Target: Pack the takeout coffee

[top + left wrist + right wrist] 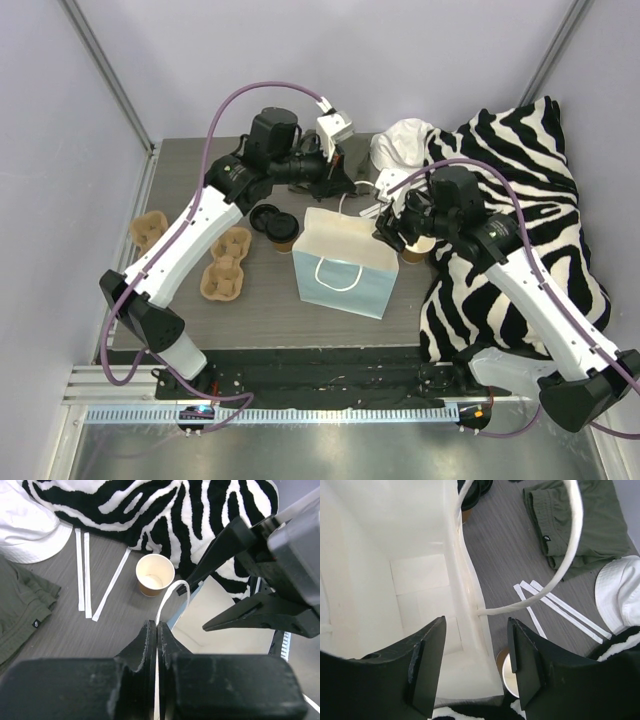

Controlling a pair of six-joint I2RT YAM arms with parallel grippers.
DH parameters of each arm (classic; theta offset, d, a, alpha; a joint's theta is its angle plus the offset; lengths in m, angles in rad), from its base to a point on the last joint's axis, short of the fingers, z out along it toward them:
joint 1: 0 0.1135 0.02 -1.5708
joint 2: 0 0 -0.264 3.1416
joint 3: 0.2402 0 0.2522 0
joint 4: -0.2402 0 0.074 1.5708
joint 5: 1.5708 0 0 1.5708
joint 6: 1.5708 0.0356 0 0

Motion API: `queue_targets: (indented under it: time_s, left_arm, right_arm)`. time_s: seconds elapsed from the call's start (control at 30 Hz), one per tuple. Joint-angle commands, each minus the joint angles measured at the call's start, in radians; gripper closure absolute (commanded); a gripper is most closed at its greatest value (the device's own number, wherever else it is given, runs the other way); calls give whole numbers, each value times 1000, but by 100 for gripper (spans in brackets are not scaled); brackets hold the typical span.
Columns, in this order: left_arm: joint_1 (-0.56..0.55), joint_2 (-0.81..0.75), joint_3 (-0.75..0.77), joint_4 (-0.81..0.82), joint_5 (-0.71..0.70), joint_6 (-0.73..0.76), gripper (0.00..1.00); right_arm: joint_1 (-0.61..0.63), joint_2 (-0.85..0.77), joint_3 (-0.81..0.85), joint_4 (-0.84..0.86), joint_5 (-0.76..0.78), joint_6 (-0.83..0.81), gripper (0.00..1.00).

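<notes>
The takeout coffee (275, 222), a tan cup with a black lid, stands on the table left of the blue paper bag (340, 268); its lid shows at the top of the right wrist view (472, 492). My left gripper (349, 188) is shut on the bag's white handle (167, 597), its jaws pressed together on the cord (157, 626). My right gripper (388, 228) is open and straddles the bag's back wall, one finger inside, one outside. The bag (395, 555) stands open and empty.
A lidless tan cup (155, 574) stands right of the bag, by the zebra blanket (520, 200). Two pulp cup carriers (225, 265) lie at the left. A green garment (575, 520), a white hat (620, 590) and white paper strips (82, 570) lie behind the bag.
</notes>
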Motion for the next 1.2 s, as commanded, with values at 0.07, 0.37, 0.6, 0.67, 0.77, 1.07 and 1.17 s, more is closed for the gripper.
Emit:
queue_targets:
  time_s: [0.07,0.37,0.6,0.67,0.77,1.07,1.17]
  left_arm:
    - [9,-41,-18,24,22,-15,100]
    - [22,-17,-35,-56,-27,-42,100]
    - [33,80,-16,-203,-100,-50,100]
    - [36,118,8,-228,-102,-50,100]
    - [38,170,53,-281,-100,-47,100]
    - [38,261,140,-407,-24,5,100]
    - [36,268,140,-458,-4,42,100]
  right_arm:
    - [-1,41,-16,53,-13,-78,51]
    - [-1,39,-22,58,-95,-128,99]
    - [1,20,-41,64,-141,-193,99]
    - [1,18,-45,63,-148,-217,99]
    - [4,12,-47,55,-164,-249,99]
    - [17,15,-55,60,-152,-294,99]
    - [19,19,-55,63,-142,-297,99]
